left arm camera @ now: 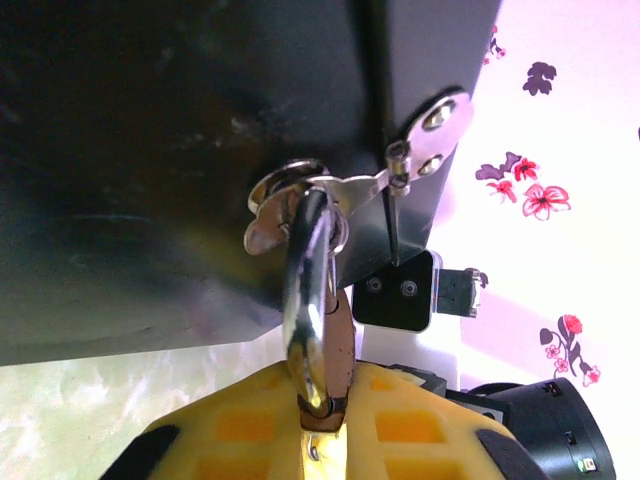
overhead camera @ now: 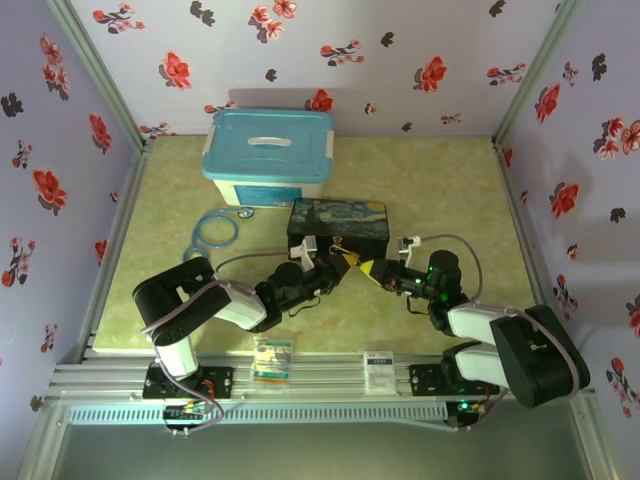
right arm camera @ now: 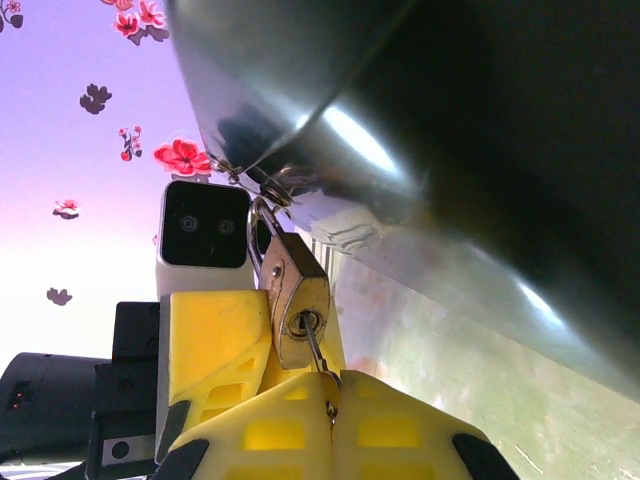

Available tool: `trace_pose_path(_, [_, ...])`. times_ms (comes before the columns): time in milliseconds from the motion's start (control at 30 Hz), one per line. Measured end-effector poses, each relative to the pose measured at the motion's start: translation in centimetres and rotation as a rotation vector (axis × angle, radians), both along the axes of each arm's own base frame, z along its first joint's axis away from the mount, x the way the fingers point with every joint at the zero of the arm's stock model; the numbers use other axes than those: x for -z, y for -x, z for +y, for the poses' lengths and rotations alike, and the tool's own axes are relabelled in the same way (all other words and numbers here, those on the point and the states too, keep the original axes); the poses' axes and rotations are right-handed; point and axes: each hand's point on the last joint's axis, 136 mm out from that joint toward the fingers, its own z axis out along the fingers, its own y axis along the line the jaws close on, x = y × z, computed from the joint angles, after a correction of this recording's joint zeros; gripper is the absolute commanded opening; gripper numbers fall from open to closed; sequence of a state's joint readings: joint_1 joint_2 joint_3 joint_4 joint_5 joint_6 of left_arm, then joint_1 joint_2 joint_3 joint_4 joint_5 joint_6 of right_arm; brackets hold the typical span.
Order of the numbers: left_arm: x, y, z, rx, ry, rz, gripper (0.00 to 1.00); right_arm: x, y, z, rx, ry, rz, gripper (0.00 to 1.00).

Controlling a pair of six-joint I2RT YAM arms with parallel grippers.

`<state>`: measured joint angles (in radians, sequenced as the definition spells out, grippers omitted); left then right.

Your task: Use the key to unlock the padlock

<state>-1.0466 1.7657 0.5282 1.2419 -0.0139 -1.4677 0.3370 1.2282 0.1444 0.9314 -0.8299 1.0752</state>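
The green counter (overhead camera: 440, 200) carries a storage bin (overhead camera: 268, 150) with a turquoise lid at the back; the label on its front is too small to read. In front of the bin stands the dark box (overhead camera: 340, 225), printed with a swirling night-sky painting. A small packet (overhead camera: 271, 360) and a white card (overhead camera: 379, 362) lie at the near edge, their print illegible. Both arms meet at the box's front face. From above, the left hand (overhead camera: 345, 262) and right hand (overhead camera: 368, 268) are just yellow tips, nearly touching. The left wrist view shows the left hand clamped on the padlock (left arm camera: 305, 290), whose silvery shackle threads the box's hasp (left arm camera: 360, 186). The right wrist view gives the padlock's brass keyhole face, with the key (right arm camera: 316, 352) in the keyhole and the right hand pinched together on its other end.
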Motion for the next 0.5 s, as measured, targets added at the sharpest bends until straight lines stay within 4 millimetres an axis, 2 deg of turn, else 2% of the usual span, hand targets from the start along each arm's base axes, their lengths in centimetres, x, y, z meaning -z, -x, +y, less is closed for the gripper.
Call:
trace_pose_path(33, [-0.02, -0.04, 0.02, -0.001, 0.0, -0.001, 0.14, 0.04, 0.02, 0.08, 0.004, 0.006, -0.003, 0.0])
trace_pose_path(67, [0.01, -0.06, 0.03, -0.002, -0.001, -0.002, 0.19, 0.1, 0.02, 0.15, 0.009, 0.012, -0.005, 0.0])
trace_pose_path(167, [0.26, 0.18, -0.17, 0.016, -0.006, -0.001, 0.14, 0.17, 0.48, 0.74, -0.006, 0.022, -0.014, 0.0])
trace_pose_path(367, [0.53, 0.22, -0.15, 0.015, -0.014, 0.0, 0.13, 0.46, 0.53, 0.86, -0.003, 0.037, -0.018, 0.0])
trace_pose_path(500, [0.57, 0.24, -0.17, 0.017, -0.015, -0.002, 0.24, 0.55, 0.55, 0.9, -0.005, 0.042, -0.023, 0.0])
